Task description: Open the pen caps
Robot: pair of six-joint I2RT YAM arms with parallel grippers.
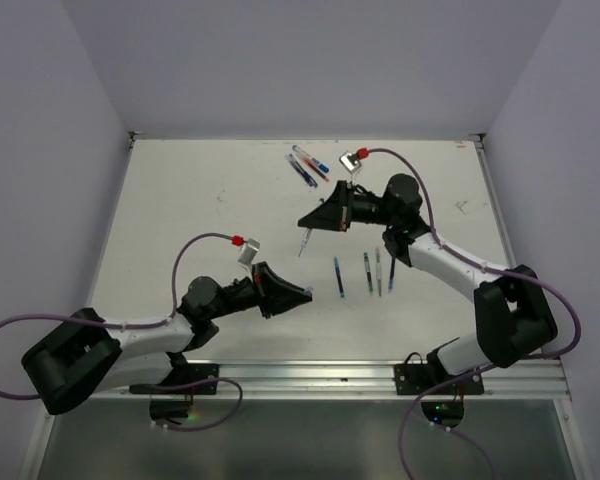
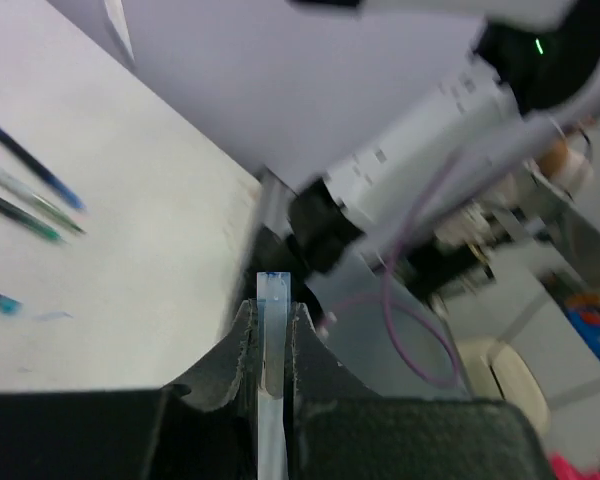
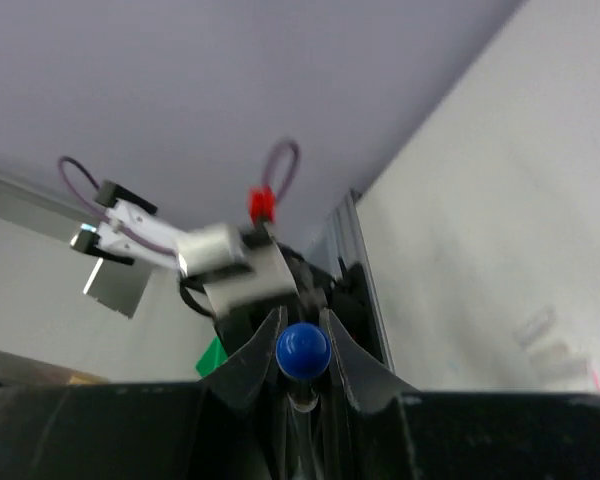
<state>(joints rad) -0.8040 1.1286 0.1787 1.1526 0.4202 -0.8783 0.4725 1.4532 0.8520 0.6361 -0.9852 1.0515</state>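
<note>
Pen caps are very small here. One pen's blue back end (seen end-on, like a round ball) sits clamped between the right fingers (image 3: 352, 375), with a little clear barrel showing under it. The left fingers (image 2: 312, 365) are pressed together on a thin clear pen (image 2: 272, 330) cap that has a blue mark at its tip and stands out past them. From above, both pairs of fingers hang over the middle of the tabletop (image 1: 200, 200), facing each other but apart, and a pale thin pen (image 1: 302, 243) sticks out below the right ones. Four pens (image 1: 368, 272) lie side by side on the tabletop just beside the right arm (image 1: 440, 262). Some more pens (image 1: 306, 166) lie in a loose bunch near the far edge.
</note>
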